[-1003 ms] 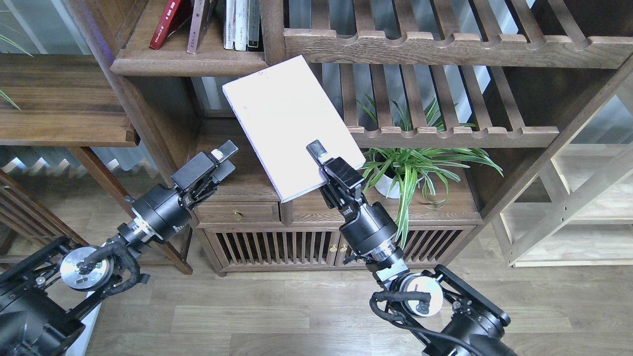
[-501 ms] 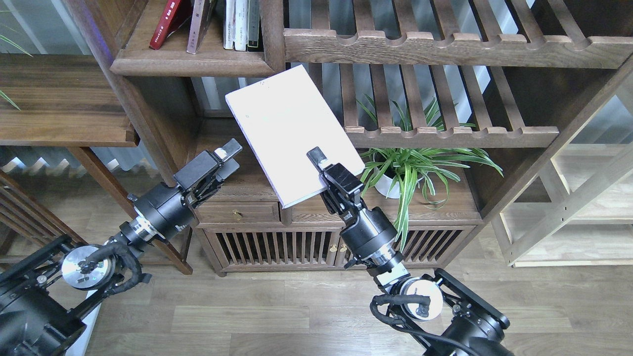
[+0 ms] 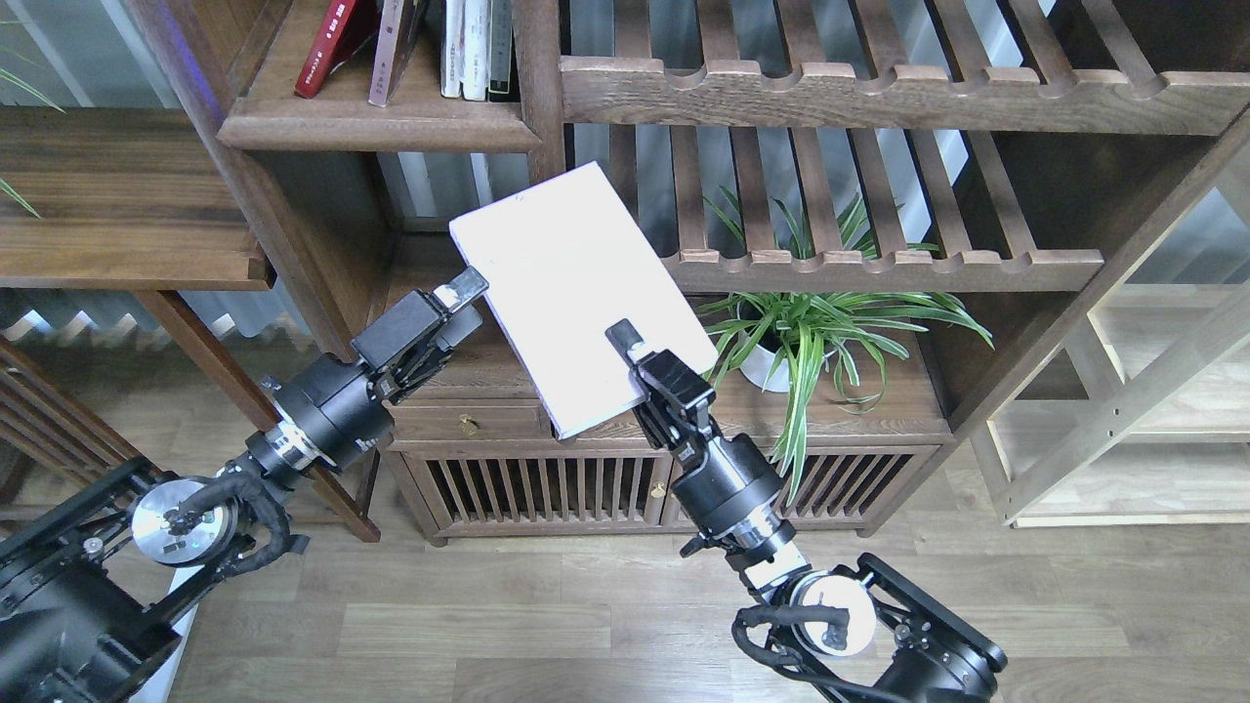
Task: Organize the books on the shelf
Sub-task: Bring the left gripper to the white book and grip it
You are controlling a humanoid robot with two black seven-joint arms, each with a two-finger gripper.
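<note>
My right hand (image 3: 630, 356) grips the white book (image 3: 576, 293) by its lower edge, mid-air below the shelf (image 3: 381, 127); left hand (image 3: 464, 303), fingers parted, at its left edge; next: lift it up beside the red book (image 3: 327, 49).

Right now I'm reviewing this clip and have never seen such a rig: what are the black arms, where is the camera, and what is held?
The camera sits in a humanoid robot's head, looking forward and down at a wooden bookcase. The two black arms are its own. The right gripper is shut on a thick white book, held tilted in the air. The left gripper is open, its tip at the book's left edge. Above, the shelf already carries a red book, a maroon book and thin books. A potted plant stands lower right.
</note>
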